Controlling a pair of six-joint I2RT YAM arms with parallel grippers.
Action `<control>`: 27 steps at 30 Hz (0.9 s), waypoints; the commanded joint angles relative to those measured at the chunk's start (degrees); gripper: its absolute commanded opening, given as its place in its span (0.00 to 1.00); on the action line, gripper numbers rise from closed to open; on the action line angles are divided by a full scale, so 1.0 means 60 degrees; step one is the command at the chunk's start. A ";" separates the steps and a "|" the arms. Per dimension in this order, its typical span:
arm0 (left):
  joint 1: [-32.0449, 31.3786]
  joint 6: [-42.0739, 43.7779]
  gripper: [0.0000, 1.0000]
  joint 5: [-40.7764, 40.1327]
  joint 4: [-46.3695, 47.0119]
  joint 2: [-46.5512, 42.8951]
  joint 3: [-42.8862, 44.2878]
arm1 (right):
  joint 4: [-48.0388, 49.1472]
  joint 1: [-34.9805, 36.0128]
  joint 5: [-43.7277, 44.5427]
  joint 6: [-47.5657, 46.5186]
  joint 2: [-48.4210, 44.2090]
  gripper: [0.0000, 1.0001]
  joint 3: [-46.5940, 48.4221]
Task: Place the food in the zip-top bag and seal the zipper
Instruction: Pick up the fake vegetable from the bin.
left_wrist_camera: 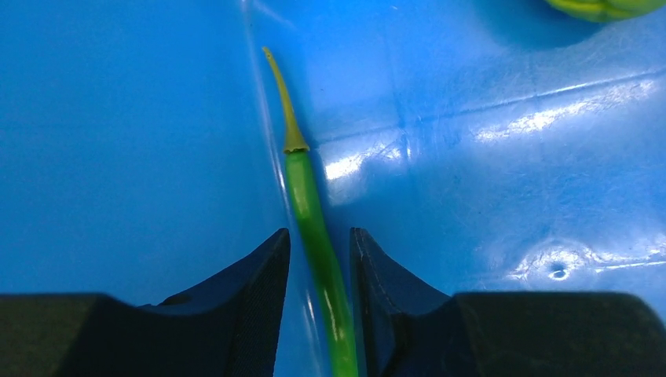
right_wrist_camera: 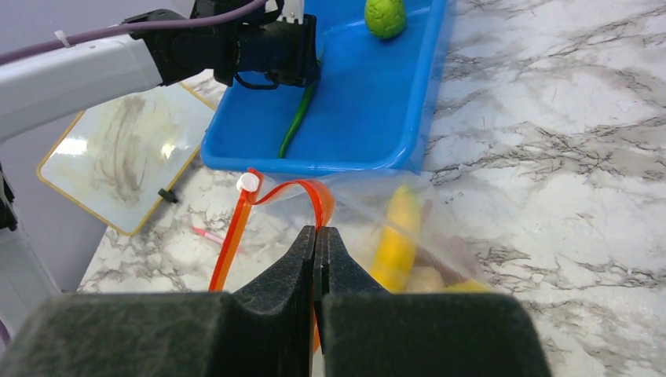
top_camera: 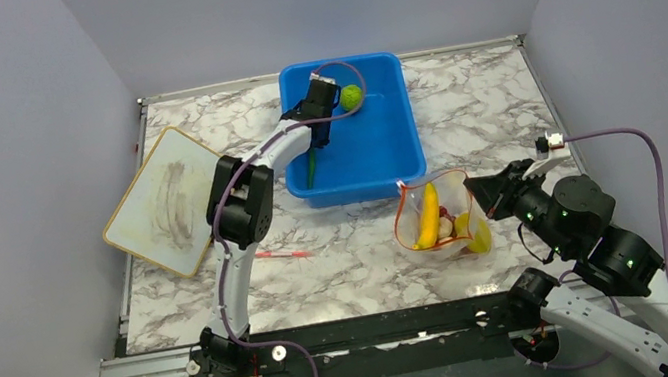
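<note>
I see the clear zip-top bag (top_camera: pixel 450 192) slumped on the marble desk (top_camera: pixel 359 245) just beside the blue tub (top_camera: pixel 383 140), its mouth gaping, with a yellow banana (top_camera: pixel 430 216) and other pale pieces inside. My right gripper (right_wrist_camera: pixel 316 236) is pinched fully closed on the orange-red zipper (right_wrist_camera: pixel 310 192) at the bag's rim. My left gripper (left_wrist_camera: pixel 320 251), down in the tub, straddles a slim green chili (left_wrist_camera: pixel 310 204) with jaws narrowly apart, and a bumpy green ball lies near it.
</note>
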 commanded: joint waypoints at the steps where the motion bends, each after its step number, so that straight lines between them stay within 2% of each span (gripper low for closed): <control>1: 0.0167 -0.0097 0.36 0.0315 -0.0247 0.0449 0.0237 | 0.0275 0.0042 -0.0013 0.0055 -0.0021 0.01 0.0243; 9: 0.0170 -0.0250 0.32 0.0278 -0.0291 0.0724 0.0323 | 0.0266 0.0046 -0.0035 0.0085 -0.0027 0.01 0.0252; 19: 0.0170 -0.0315 0.12 0.0968 -0.0414 0.0560 0.0402 | 0.0200 0.0045 -0.0043 0.0153 -0.0120 0.01 0.0190; 27: 0.0170 -0.0470 0.06 0.1343 -0.0403 -0.0091 0.0255 | 0.0313 0.0045 -0.0154 0.0263 -0.0053 0.01 0.0077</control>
